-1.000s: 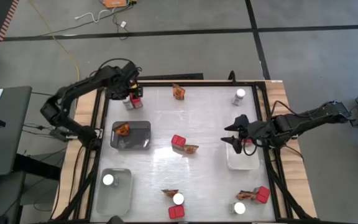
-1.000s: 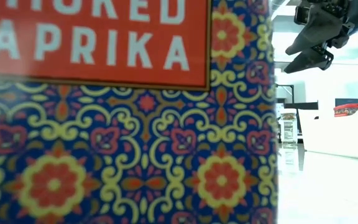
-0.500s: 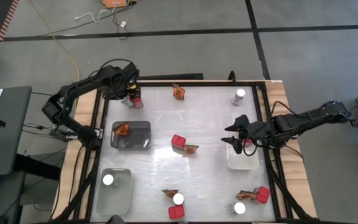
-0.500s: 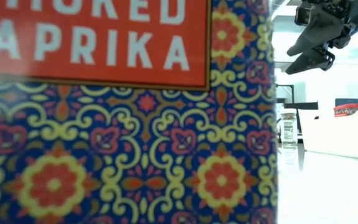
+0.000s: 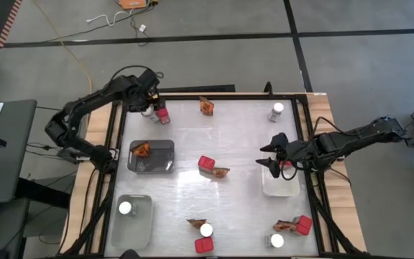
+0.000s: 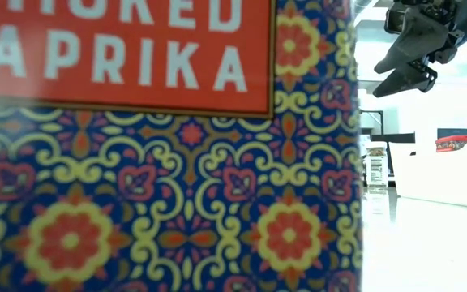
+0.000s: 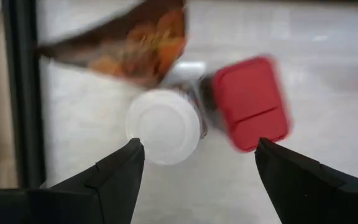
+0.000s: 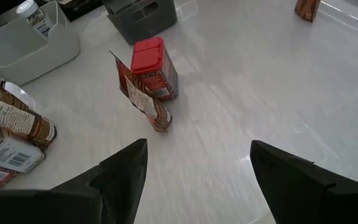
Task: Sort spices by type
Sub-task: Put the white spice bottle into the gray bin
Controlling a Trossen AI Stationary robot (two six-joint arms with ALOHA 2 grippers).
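My left gripper (image 5: 154, 105) (image 7: 201, 154) hangs open over the table's far left corner. Below it stands a cluster of three: a white-lidded jar (image 7: 163, 126), a red box (image 7: 250, 102) and an orange-brown packet (image 7: 126, 46). Its fingers stand either side of jar and box without touching. My right gripper (image 5: 270, 154) (image 8: 197, 155) (image 6: 412, 50) is open above the left edge of the white tray (image 5: 282, 185). It faces a red box (image 8: 151, 65) (image 5: 206, 162) with a packet (image 8: 143, 98) leaning against it.
A grey tray (image 5: 160, 162) holds a packet (image 5: 141, 149); a clear tray (image 5: 139, 223) holds a jar (image 5: 125, 208). Loose spices stand along the far edge (image 5: 207, 106) (image 5: 277, 110) and the near edge (image 5: 206, 230) (image 5: 304, 224). A paprika box (image 6: 160, 146) fills most of the low view.
My left arm has shifted a little, its gripper staying open over the far-left cluster; the red box there now shows slightly more to the gripper's right.
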